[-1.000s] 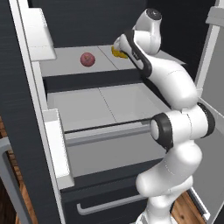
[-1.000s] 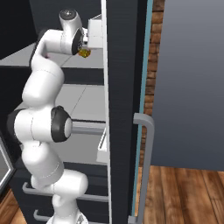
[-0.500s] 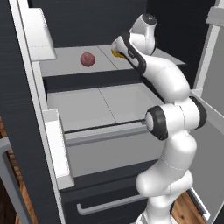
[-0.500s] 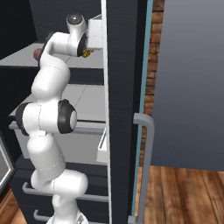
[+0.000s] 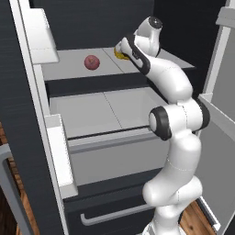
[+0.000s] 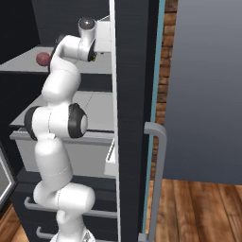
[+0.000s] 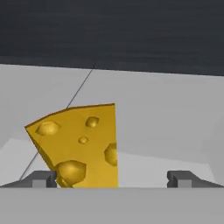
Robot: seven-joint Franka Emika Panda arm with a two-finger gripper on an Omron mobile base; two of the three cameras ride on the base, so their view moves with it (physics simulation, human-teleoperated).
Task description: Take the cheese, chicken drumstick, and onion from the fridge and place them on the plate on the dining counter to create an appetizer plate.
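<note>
1. inside the fridge (image 5: 96, 18), the light grey shelf (image 5: 73, 64) carried the onion (image 5: 92, 62) toward the left and the cheese (image 7: 78, 146) further right, well apart from each other.
2. over the last second the arm had stretched deeper into the cabinet, its upper links straightening, so that the hand closed on the yellow wedge and hid most of it in the left base view, leaving a sliver at the gripper (image 5: 123, 49).
3. that change suggested the approach to the first food was nearly finished and the pinch itself had not been made.
4. the gripper (image 7: 111, 177) stood at its widest, holding nothing; in the hand view the left fingertip (image 7: 41, 178) overlapped the wedge's lower corner while the right tip stood off on bare shelf, so the cheese sat off-centre toward the left jaw.
5. the cheese stood on the shelf with its holed flat face toward the hand camera; its narrow point aimed to the bottom of that view and its tall cut edge stood on the right, so the long axis ran roughly out from between the jaws.
6. whether the left tip actually touched the wedge could not be told from these views.
7. the drumstick and plate remained for later steps.
</note>
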